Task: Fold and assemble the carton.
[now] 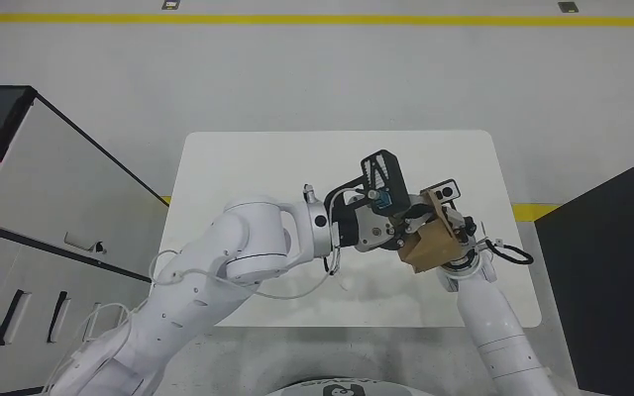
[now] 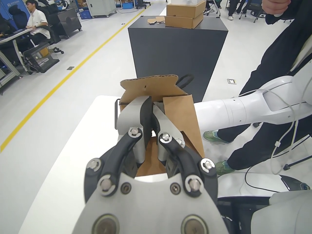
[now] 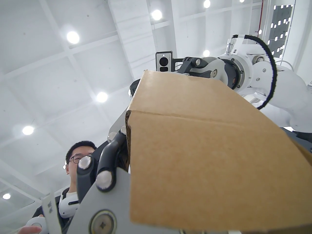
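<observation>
Over the right side of the table (image 1: 248, 168), the carton (image 1: 428, 247) sits tilted between both arms. It's brown and only half put together, with one flap standing up and another panel bent beside the opening. Can't tell if it's resting on the table or lifted. Left gripper (image 2: 152, 113) has its fingers (image 2: 145, 113) squeezed nearly together, tips poked into the open end, and tbh I can't make out whether any cardboard is pinched in there. Right gripper (image 1: 448, 216) is right up against the carton from the other side and the cardboard covers it, so no idea if it's clamped or loose. Past the table's end there's a black stand (image 2: 178, 44) with flat boxes (image 2: 185, 15) stacked on it.
</observation>
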Robot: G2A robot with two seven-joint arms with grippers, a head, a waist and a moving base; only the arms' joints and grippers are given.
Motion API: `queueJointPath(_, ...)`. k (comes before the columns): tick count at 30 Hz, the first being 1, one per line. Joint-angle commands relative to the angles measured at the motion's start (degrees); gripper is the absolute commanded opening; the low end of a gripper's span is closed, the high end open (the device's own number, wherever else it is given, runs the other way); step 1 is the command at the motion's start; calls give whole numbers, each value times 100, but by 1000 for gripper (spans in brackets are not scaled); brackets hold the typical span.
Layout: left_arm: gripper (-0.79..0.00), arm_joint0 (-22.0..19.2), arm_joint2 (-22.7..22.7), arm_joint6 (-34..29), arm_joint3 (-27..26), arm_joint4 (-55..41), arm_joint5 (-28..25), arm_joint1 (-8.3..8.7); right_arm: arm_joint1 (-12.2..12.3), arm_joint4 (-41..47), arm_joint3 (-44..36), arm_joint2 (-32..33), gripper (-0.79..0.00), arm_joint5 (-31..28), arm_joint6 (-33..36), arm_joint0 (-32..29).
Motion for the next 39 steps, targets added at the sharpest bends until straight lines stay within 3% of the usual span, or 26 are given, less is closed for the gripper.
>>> queueJointPath(1, -785, 2, -56, 4, -17, 42, 23, 6, 9, 0, 15, -5, -785, -13, 0, -1)
queueJointPath(17, -785, 39, -18, -33, -11, -1, -60, -6, 68, 77, -68, -57, -785, -76, 0, 25)
queueJointPath(25, -785, 97, -215, 52, -87, 91, 23, 12, 97, 89, -40, -77, -785, -79, 0, 26)
queueJointPath(35, -785, 156, -60, 52, -25, 40, -49, -7, 112, 190, -33, -137, -785, -54, 0, 56)
queueJointPath(39, -785, 158, -222, 97, -88, 113, 40, 6, 120, 188, -24, -145, -785, -78, 0, 58)
